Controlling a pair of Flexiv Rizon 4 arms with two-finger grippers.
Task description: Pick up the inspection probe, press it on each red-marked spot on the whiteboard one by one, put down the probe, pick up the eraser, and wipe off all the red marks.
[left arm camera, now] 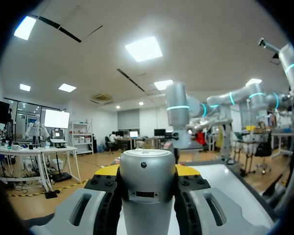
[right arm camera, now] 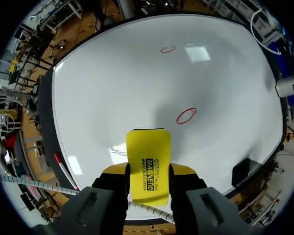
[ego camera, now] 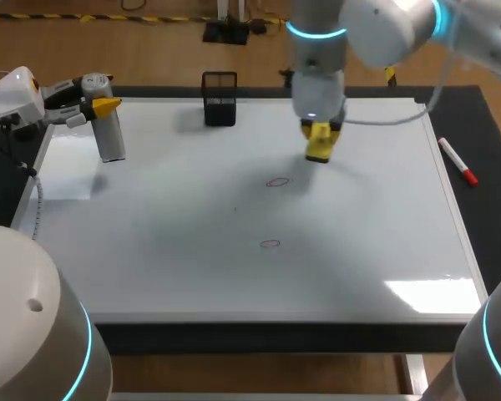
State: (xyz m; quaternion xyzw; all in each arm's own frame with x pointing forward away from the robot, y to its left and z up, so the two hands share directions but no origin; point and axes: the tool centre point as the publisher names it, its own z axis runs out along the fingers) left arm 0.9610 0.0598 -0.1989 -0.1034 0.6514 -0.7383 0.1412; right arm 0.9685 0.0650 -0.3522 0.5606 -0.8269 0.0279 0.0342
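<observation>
Both grippers are loaded: left gripper (ego camera: 98, 104) clamps the upright inspection probe (ego camera: 110, 134) at the left end of the whiteboard (ego camera: 175, 267); right gripper (right arm camera: 148, 171) pinches the yellow eraser (right arm camera: 148, 152) above the board, beside the far red ring (ego camera: 277, 181). Risk: a tilted eraser skims and leaves ink; near red ring (ego camera: 270, 244) gets missed.

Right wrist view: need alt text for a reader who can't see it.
The right pincer is shut on a yellow eraser, held over the whiteboard. Two red ring marks lie ahead of it on the board, one near, one farther. A red marker lies beside the board's edge.
</observation>
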